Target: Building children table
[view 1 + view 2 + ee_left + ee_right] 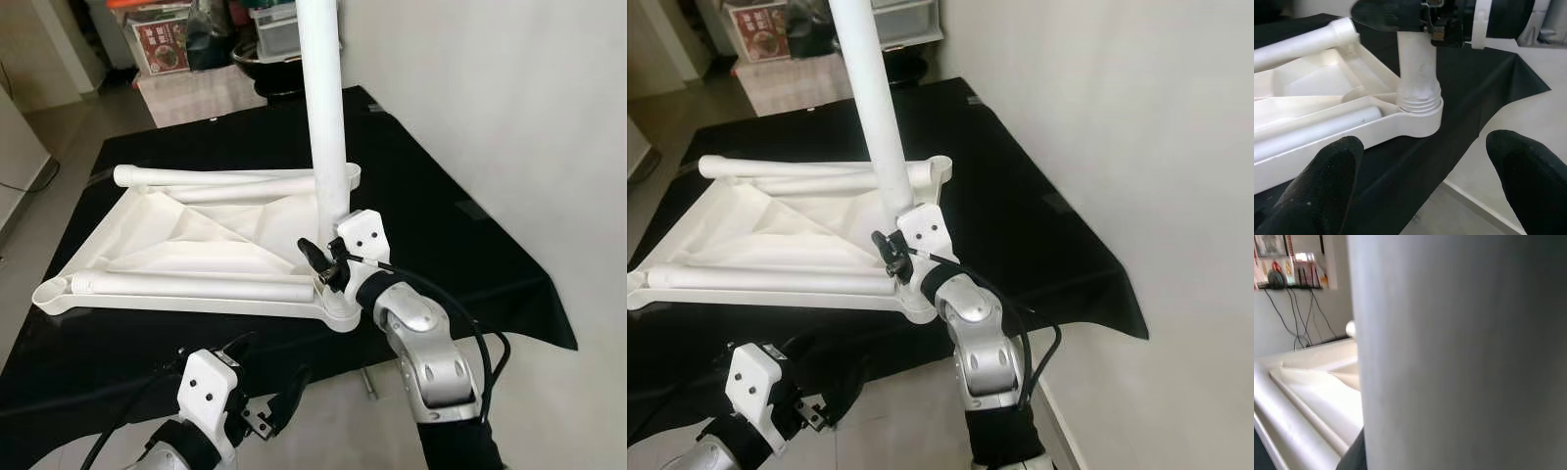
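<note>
Item: white plastic tabletop [186,240], upside down on black cloth [460,255], mid-frame. Upright leg [323,108], centre top, seated in the near right corner socket [1418,105]. Right gripper [323,262] clamps the leg low. Left gripper [265,406], lower left, spread wide, empty. Three loose legs [196,286] lie inside. Likely light, rigid, slick; grip low, near the threads.

A thick white table leg [1459,352] is standing very close across most of the right wrist view, while beside it the white upturned tabletop [1312,396] is showing its ribbed underside, and dark cables [1298,318] are hanging down a pale wall behind.
</note>
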You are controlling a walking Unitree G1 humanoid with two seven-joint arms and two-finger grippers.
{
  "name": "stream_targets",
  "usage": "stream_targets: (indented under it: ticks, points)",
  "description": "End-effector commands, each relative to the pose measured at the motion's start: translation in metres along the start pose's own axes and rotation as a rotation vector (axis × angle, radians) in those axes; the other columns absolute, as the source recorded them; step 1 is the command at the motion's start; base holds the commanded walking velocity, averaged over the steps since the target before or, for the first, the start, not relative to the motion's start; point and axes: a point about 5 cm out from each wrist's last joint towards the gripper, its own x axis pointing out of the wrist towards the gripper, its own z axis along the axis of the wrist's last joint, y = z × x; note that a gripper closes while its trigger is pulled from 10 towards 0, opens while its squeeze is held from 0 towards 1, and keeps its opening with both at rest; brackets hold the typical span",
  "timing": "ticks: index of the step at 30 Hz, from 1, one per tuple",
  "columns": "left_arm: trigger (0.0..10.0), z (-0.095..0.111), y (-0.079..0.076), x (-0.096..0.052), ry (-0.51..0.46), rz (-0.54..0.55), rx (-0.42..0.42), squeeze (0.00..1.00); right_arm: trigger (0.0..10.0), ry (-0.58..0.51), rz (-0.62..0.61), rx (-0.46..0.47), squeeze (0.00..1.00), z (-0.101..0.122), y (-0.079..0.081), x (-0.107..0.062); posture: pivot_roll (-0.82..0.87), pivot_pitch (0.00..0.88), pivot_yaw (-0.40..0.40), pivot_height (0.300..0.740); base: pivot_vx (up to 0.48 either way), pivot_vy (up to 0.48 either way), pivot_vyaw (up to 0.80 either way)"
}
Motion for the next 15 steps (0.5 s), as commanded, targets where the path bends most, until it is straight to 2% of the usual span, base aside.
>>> stream_targets:
  ticks: [1, 2, 3, 8, 9, 10, 11, 12, 13, 15]
  points:
    - [10.0, -0.003, 0.003, 0.000, 0.015, 0.014, 0.019, 0.00, 0.0, 0.065, 0.035, 0.022, 0.00, -0.016, 0.005, 0.008, 0.00, 0.076, 0.089, 0.740, 0.000, 0.000, 0.00]
    - [10.0, -0.003, 0.003, 0.000, 0.015, 0.014, 0.019, 0.00, 0.0, 0.065, 0.035, 0.022, 0.00, -0.016, 0.005, 0.008, 0.00, 0.076, 0.089, 0.740, 0.000, 0.000, 0.00]
    - [10.0, -0.004, 0.004, 0.001, 0.015, 0.030, 0.025, 0.00, 10.0, 0.003, 0.090, 0.012, 0.00, -0.005, 0.003, 0.014, 0.00, 0.076, 0.088, 0.740, 0.000, 0.000, 0.00]
    - [10.0, -0.004, 0.004, 0.001, 0.015, 0.037, 0.024, 0.00, 10.0, -0.061, 0.168, -0.022, 0.00, 0.007, -0.003, 0.017, 0.00, 0.073, 0.088, 0.740, 0.000, 0.000, 0.00]
    - [10.0, -0.004, 0.004, 0.001, 0.015, 0.032, 0.021, 0.00, 10.0, -0.060, 0.229, -0.014, 1.00, 0.009, -0.002, 0.015, 0.00, 0.074, 0.090, 0.740, 0.000, 0.000, 0.00]
    - [10.0, -0.004, 0.004, 0.001, 0.014, 0.027, 0.018, 0.00, 10.0, -0.064, 0.320, -0.007, 1.00, 0.011, 0.000, 0.010, 0.00, 0.077, 0.090, 0.740, 0.000, 0.000, 0.00]
    - [10.0, -0.004, 0.004, 0.001, 0.014, 0.027, 0.018, 0.00, 10.0, -0.064, 0.320, -0.007, 1.00, 0.011, 0.000, 0.010, 0.00, 0.077, 0.090, 0.740, 0.000, 0.000, 0.00]
    - [10.0, -0.003, 0.003, 0.001, 0.014, 0.022, 0.015, 0.00, 10.0, -0.068, 0.435, 0.002, 1.00, 0.012, -0.001, 0.006, 0.01, 0.084, 0.092, 0.740, 0.000, 0.000, 0.00]
    - [10.0, -0.003, 0.003, 0.001, 0.014, 0.022, 0.015, 0.00, 10.0, -0.068, 0.435, 0.002, 1.00, 0.012, -0.001, 0.006, 0.01, 0.084, 0.092, 0.740, 0.000, 0.000, 0.00]
    - [10.0, -0.002, 0.001, -0.001, 0.013, 0.015, 0.012, 0.00, 10.0, -0.091, 0.594, -0.020, 1.00, 0.013, -0.007, 0.000, 0.02, 0.090, 0.093, 0.740, 0.000, 0.000, 0.00]
